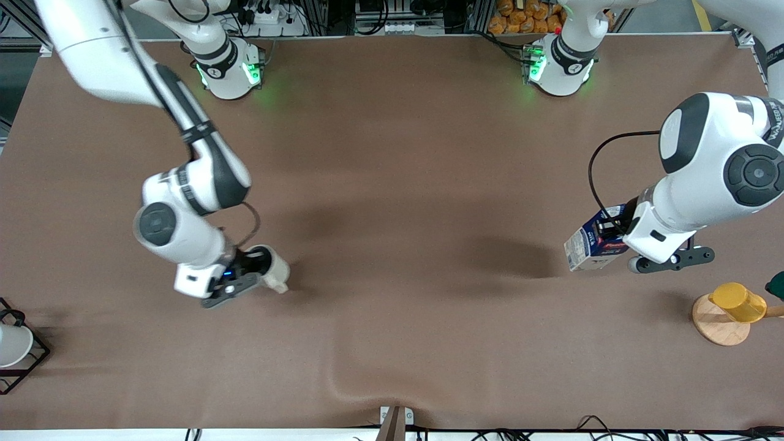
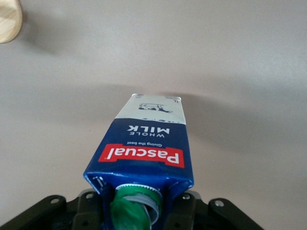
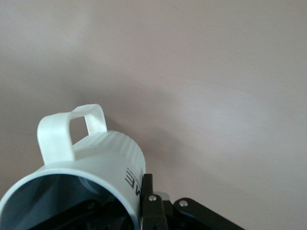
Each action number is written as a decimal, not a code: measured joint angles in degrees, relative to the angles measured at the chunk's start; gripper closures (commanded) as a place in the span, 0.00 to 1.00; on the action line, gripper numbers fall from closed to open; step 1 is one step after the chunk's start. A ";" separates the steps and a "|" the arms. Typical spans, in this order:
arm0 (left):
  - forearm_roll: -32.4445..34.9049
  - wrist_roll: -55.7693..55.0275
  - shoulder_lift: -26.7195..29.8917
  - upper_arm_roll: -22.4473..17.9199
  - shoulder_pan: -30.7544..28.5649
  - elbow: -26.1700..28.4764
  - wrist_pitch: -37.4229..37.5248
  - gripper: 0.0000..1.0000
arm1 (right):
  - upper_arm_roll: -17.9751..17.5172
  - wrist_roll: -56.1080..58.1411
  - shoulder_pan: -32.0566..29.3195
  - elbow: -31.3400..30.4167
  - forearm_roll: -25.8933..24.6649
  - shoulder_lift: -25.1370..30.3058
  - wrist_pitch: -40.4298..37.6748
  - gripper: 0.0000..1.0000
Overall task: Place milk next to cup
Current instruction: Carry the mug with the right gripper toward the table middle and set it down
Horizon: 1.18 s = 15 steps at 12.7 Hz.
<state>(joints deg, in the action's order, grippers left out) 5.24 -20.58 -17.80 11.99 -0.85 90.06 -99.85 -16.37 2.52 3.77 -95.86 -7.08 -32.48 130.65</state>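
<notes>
The milk (image 1: 589,243) is a dark blue and white carton with a green cap and a red label. It hangs tilted in my left gripper (image 1: 607,236) over the table near the left arm's end. The left wrist view shows the carton (image 2: 144,143) running away from my left gripper (image 2: 141,203), whose jaws are shut on its capped top. The cup (image 1: 274,267) is an off-white mug with a grey inside. My right gripper (image 1: 248,271) is shut on its wall toward the right arm's end. In the right wrist view the mug (image 3: 103,153) shows its handle, with one finger (image 3: 149,201) outside the wall.
A yellow cup (image 1: 737,301) hangs on a wooden stand with a disc (image 1: 716,324) base near the left arm's end, nearer the front camera than the milk. The disc's edge shows in the left wrist view (image 2: 7,21). A white vessel in a black wire rack (image 1: 12,346) stands at the right arm's end.
</notes>
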 measured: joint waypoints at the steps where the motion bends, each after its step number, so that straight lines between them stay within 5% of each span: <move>1: 0.00 -0.12 0.00 0.35 0.05 0.03 0.03 0.53 | 0.10 -4.47 2.16 0.52 -0.06 -0.21 -0.01 1.00; 10: 0.00 -0.46 0.00 0.52 -0.14 0.05 0.06 0.52 | 0.62 -47.67 19.41 10.30 -5.50 -10.85 0.10 0.99; 12: 0.00 -0.46 0.00 0.54 -0.14 0.05 0.06 0.52 | 2.23 -50.57 22.48 11.96 -5.50 -11.86 0.08 0.00; 15: 0.00 -1.86 0.00 0.97 0.20 0.05 0.04 0.52 | 3.57 -51.36 24.47 12.91 -6.04 -12.01 -1.62 0.00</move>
<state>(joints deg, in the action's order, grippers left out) 5.24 -22.44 -17.81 12.96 -0.65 90.11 -99.81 -12.80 -48.84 28.24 -82.95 -13.11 -44.48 129.03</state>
